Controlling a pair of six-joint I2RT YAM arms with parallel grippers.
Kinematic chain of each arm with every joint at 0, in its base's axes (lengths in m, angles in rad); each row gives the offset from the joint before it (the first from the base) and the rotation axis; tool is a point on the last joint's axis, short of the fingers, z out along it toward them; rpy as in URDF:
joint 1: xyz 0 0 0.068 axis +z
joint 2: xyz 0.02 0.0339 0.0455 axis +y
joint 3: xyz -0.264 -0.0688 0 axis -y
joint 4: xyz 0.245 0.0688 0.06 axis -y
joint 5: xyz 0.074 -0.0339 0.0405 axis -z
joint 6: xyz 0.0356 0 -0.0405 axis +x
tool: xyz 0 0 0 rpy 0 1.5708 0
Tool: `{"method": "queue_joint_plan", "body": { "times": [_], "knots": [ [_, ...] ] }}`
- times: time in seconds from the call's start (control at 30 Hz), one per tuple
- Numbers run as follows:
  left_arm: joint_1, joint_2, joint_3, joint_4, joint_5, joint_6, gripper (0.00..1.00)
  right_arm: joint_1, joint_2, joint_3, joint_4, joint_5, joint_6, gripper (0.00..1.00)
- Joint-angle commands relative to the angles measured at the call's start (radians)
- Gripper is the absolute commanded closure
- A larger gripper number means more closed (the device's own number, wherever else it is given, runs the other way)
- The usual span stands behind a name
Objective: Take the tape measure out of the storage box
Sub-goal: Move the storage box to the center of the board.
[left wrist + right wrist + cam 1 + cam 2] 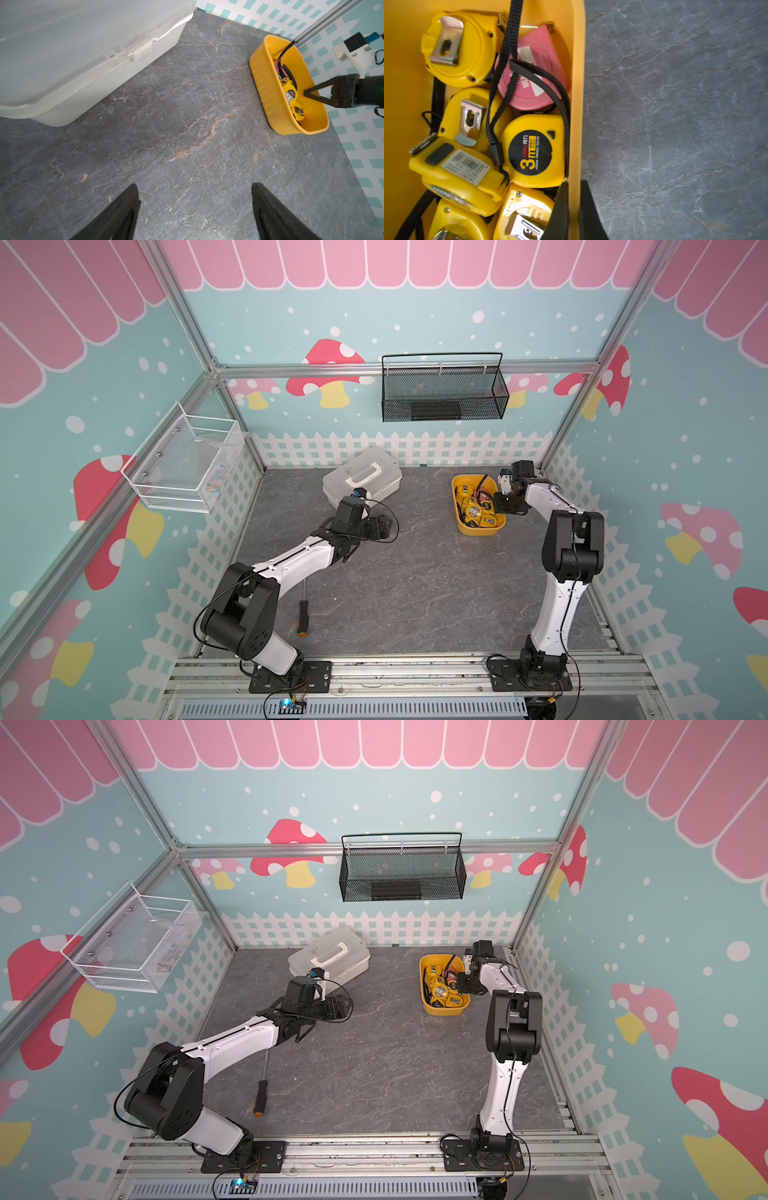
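The yellow-orange storage box stands at the back right of the table. Several tape measures lie in it with black wrist straps across them: yellow ones, one labelled 3 m, and a pink one. My right gripper is shut on the box's side wall, one finger inside and one outside; it holds no tape measure. My left gripper hovers open over bare table near the white case, empty.
A white lidded case with a handle sits at the back centre. A black-and-orange screwdriver lies near the left arm's base. A black mesh basket hangs on the back wall, a white wire basket on the left wall.
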Motion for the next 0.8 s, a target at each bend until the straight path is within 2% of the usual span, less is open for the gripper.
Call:
{"method": "queue_joint_plan", "body": {
  "times": [0.0, 0.27, 0.37, 0.77],
  "knots": [
    [-0.009, -0.027, 0.009, 0.001, -0.008, -0.022, 0.15, 0.022, -0.043, -0.065, -0.039, -0.05, -0.002, 1.0],
    [-0.023, -0.025, 0.011, 0.002, -0.024, -0.033, 0.15, 0.103, -0.174, -0.212, -0.054, -0.094, 0.064, 1.0],
    [-0.023, -0.033, 0.013, -0.004, -0.037, -0.029, 0.15, 0.171, -0.238, -0.271, -0.055, -0.092, 0.106, 1.0],
    [-0.023, -0.07, -0.042, -0.001, -0.073, -0.045, 0.14, 0.4, -0.369, -0.456, -0.056, -0.084, 0.389, 1.0]
  ]
}}
